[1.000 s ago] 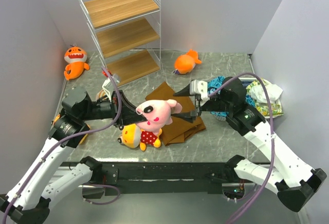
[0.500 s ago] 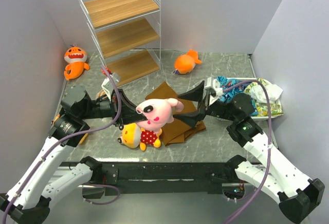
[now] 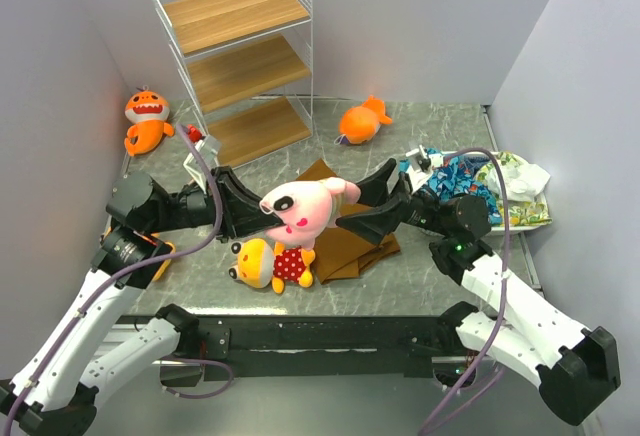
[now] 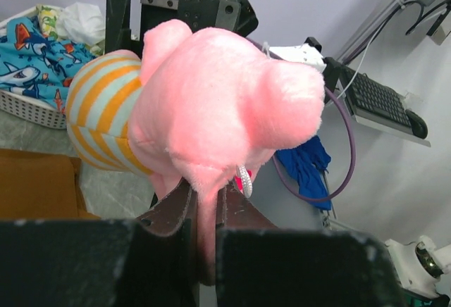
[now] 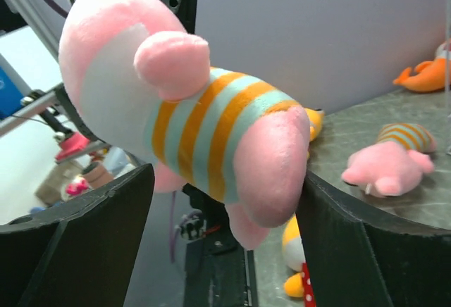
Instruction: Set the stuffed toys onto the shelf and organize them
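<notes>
Left end effector point(image 3: 258, 218): closed tight on a fold of plush at the head end of the pink striped toy point(image 3: 300, 208), as the left wrist view shows.
Right end effector point(image 3: 352, 206): jaws spread wide on either side of the toy's rear end. Whether either finger presses on the plush cannot be told.
Pink striped toy: held in the air above the middle of the worktop point(image 3: 420, 266), lying roughly level between the two arms, head to the left and yellow-striped body to the right.
Second pink toy point(image 5: 387, 166): seen only in the right wrist view, lying on the worktop.
Yellow toy point(image 3: 270, 264): in a red polka-dot outfit, lying on the worktop near the front edge, below the held toy and just left of the brown cloth point(image 3: 340, 241).
Left orange shark point(image 3: 147, 119): far-left corner, to the left of the shelf.
Right orange shark point(image 3: 362, 121): far side, to the right of the shelf.
Shelf point(image 3: 235, 56): white wire frame with three wooden boards, standing at the far left-centre, well apart from the held toy.
White basket point(image 3: 535, 218): right edge of the worktop, holding patterned fabric point(image 3: 470, 176).
</notes>
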You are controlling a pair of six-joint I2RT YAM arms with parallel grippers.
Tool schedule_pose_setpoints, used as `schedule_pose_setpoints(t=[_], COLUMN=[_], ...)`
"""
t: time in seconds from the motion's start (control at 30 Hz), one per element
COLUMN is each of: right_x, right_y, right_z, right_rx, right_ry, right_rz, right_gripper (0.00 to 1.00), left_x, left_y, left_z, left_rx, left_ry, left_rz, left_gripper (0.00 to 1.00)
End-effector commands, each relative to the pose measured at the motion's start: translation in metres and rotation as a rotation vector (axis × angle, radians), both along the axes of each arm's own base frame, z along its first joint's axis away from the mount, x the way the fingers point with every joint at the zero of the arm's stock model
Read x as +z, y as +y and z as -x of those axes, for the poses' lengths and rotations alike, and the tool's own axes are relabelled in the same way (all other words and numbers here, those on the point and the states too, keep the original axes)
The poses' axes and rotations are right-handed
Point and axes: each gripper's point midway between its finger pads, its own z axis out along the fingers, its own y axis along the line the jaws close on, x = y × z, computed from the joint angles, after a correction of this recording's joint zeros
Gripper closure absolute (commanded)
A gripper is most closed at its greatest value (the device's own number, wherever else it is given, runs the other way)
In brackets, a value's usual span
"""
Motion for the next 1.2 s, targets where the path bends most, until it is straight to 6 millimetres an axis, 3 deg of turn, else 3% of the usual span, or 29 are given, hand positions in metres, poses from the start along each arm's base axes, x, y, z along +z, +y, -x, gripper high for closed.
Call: schedule_pose_setpoints(t=[0.0, 0.17, 0.33, 0.43, 0.47, 0.53, 0.57, 0.6, 0.63, 0.7, 0.73, 0.8, 0.87, 0.9, 0.93, 0.97, 1.0, 1.03, 1.1, 1.13, 1.17], right_x=[0.025, 0.037, 0.042, 0.047, 0.051, 0.055, 0.058, 0.061, 0.063, 0.065, 0.069, 0.072, 0.085, 0.082, 0.101, 0.107, 0.107, 0.128, 0.131, 0.152, 0.152], right_y=[-0.007, -0.012, -0.011, -0.012, -0.013, -0.012, -0.012, -0.013, -0.014, -0.016, -0.017, -0.022, -0.028, -0.029, -0.036, -0.038, -0.036, -0.039, -0.031, -0.032, -0.027], right_z=[0.016, 0.020, 0.019, 0.019, 0.019, 0.016, 0.016, 0.016, 0.016, 0.008, 0.004, -0.008, -0.014, -0.023, -0.029, -0.034, -0.041, -0.042, -0.059, -0.058, -0.069], right_rx=[0.042, 0.032, 0.047, 0.051, 0.054, 0.056, 0.064, 0.067, 0.067, 0.026, -0.002, -0.089, -0.146, -0.192, -0.249, -0.275, -0.293, -0.304, -0.325, -0.319, -0.325], right_ry=[-0.051, -0.080, -0.065, -0.061, -0.044, -0.013, 0.006, 0.000, 0.004, 0.046, 0.058, 0.090, 0.088, 0.142, 0.136, 0.130, 0.153, 0.132, 0.160, 0.137, 0.158], right_rz=[-0.089, -0.142, -0.165, -0.190, -0.205, -0.220, -0.232, -0.249, -0.262, -0.281, -0.286, -0.284, -0.303, -0.284, -0.324, -0.327, -0.318, -0.343, -0.312, -0.336, -0.336], right_gripper=[0.18, 0.45, 0.43, 0.57, 0.70, 0.84, 1.00, 1.00, 1.00, 1.00, 1.00, 1.00, 1.00, 1.00, 1.00, 1.00, 1.00, 1.00, 1.00, 1.00, 1.00], left_x=[0.030, 0.026, 0.025, 0.023, 0.021, 0.016, 0.017, 0.015, 0.013, 0.009, 0.013, 0.009, 0.014, 0.011, 0.012, 0.012, 0.015, 0.009, 0.009, 0.005, 0.002], left_y=[0.002, -0.001, -0.004, -0.005, -0.005, -0.007, -0.007, -0.007, -0.007, -0.005, -0.002, 0.006, 0.019, 0.026, 0.033, 0.044, 0.052, 0.057, 0.074, 0.079, 0.086], left_z=[0.002, -0.003, -0.005, -0.007, -0.008, -0.014, -0.014, -0.014, -0.019, -0.027, -0.036, -0.045, -0.063, -0.067, -0.072, -0.084, -0.085, -0.087, -0.095, -0.098, -0.101], left_rx=[0.018, 0.009, -0.003, -0.002, 0.001, 0.017, 0.018, 0.020, 0.048, 0.103, 0.166, 0.258, 0.408, 0.466, 0.520, 0.617, 0.660, 0.691, 0.796, 0.833, 0.871], left_ry=[-0.069, -0.047, -0.028, -0.023, -0.016, 0.005, 0.011, 0.017, 0.028, 0.042, 0.039, 0.043, 0.016, 0.022, 0.015, 0.003, -0.012, -0.009, -0.042, -0.042, -0.057], left_rz=[0.089, 0.088, 0.097, 0.097, 0.094, 0.091, 0.100, 0.103, 0.107, 0.095, 0.105, 0.076, 0.068, 0.053, 0.048, 0.040, 0.046, 0.027, 0.016, -0.001, -0.021], left_gripper=[0.99, 0.99, 0.99, 0.99, 0.99, 0.99, 0.99, 0.99, 0.91, 0.60, 0.26, 0.04, 0.04, 0.04, 0.04, 0.04, 0.04, 0.04, 0.04, 0.04, 0.04])
